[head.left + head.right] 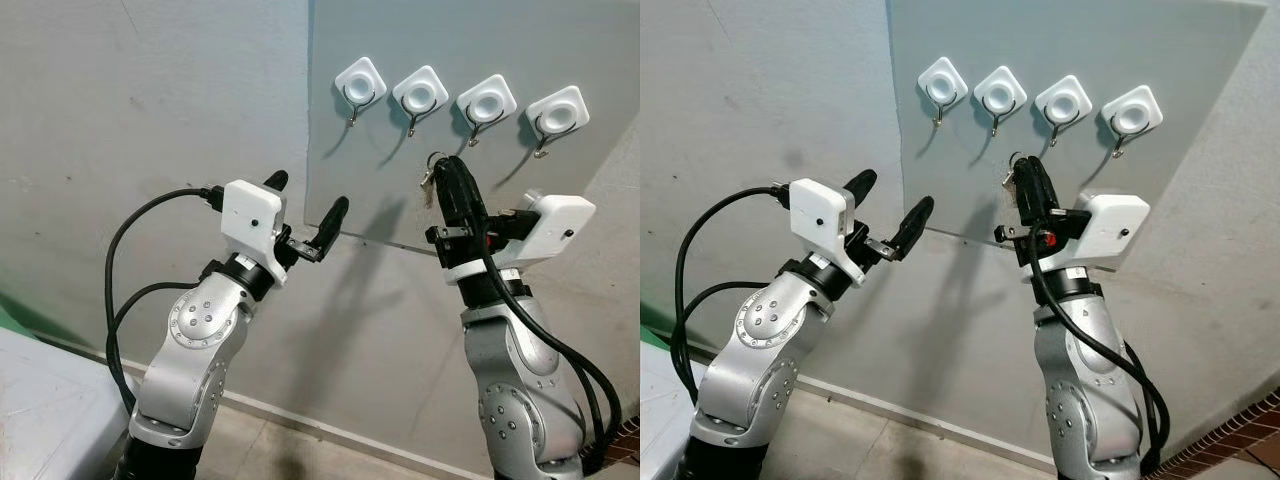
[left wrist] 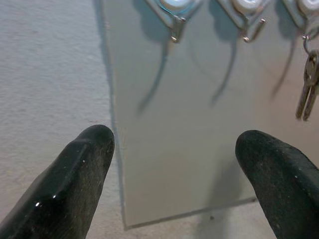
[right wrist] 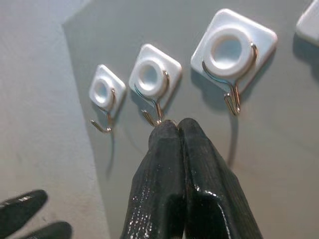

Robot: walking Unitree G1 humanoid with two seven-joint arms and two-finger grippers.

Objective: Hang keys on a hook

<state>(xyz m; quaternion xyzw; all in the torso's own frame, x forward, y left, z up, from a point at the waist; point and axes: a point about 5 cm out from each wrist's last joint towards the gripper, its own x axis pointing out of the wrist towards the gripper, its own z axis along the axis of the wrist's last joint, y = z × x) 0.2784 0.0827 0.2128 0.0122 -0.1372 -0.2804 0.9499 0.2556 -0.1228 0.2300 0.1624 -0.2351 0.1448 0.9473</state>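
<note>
Two silver arms reach up toward a grey panel (image 1: 560, 200) on the wall, where four white hooks sit in a row. On the robot's right side, the right gripper (image 1: 447, 172) has its black fingers pressed together around the keys (image 1: 430, 172) — the ring and a bit of metal stick out at the fingertips, just below the row. From the right wrist view those closed fingertips sit right under the second hook from the left (image 3: 154, 94), close to its wire tip but not yet over it. The left gripper (image 1: 305, 205) hovers apart from the work, its fingers spread wide and holding nothing.

The step in hand looks like the approach — keys gripped and raised, not yet hung. Next, the ring probably has to be lifted a little and slid over the hook's upturned tip before the fingers let go; a poor line-up could push the ring against the wire instead.
</note>
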